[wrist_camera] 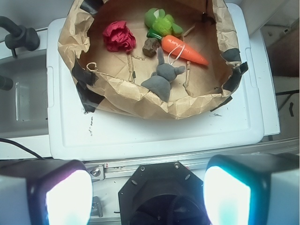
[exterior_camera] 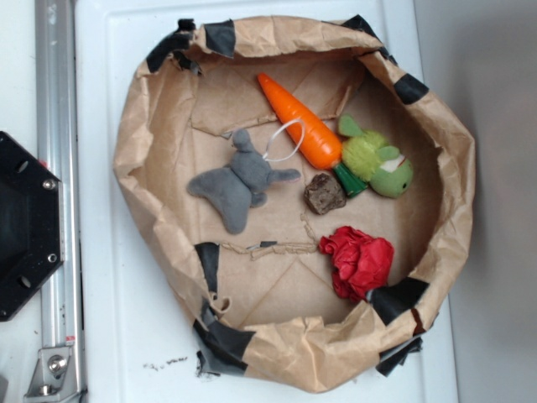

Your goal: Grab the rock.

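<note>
The rock is a small dark brown rough lump lying inside the brown paper bowl, between the carrot's green end and the red paper ball. It also shows in the wrist view, far off. My gripper is open and empty, its two fingers wide apart, high above the black base and well short of the bowl. The gripper is not in the exterior view.
In the bowl lie a grey plush animal, an orange toy carrot, a green plush toy and a red crumpled paper ball. The bowl sits on a white board. A metal rail and the black robot base are at left.
</note>
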`<state>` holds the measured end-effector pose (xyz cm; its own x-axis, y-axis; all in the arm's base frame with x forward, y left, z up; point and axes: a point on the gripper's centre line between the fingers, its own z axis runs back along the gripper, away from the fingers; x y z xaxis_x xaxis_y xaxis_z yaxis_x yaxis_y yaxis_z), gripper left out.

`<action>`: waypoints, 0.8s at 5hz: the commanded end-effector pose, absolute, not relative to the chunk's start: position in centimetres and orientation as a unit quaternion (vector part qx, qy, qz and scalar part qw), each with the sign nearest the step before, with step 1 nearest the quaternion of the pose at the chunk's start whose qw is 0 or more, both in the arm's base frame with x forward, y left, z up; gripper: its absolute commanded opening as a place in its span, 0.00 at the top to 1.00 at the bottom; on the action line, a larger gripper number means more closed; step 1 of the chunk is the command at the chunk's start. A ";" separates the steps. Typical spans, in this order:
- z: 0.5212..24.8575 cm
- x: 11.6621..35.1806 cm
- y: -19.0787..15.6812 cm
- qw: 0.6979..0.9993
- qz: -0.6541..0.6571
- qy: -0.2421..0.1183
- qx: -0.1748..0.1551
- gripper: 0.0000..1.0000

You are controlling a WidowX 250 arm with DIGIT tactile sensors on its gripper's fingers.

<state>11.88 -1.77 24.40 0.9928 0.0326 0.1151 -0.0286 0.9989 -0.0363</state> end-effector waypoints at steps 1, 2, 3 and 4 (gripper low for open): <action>24.4 11.9 -1.8 0.998 0.015 -0.058 -0.017 0.00; 22.8 15.2 0.7 0.992 0.002 -0.126 0.015 0.00; 20.7 18.1 2.5 0.991 0.019 -0.129 0.008 0.00; 18.8 21.2 3.9 0.991 0.032 -0.130 0.011 0.00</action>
<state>20.85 2.92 17.72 0.9757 0.0364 0.2161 -0.0375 0.9993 0.0012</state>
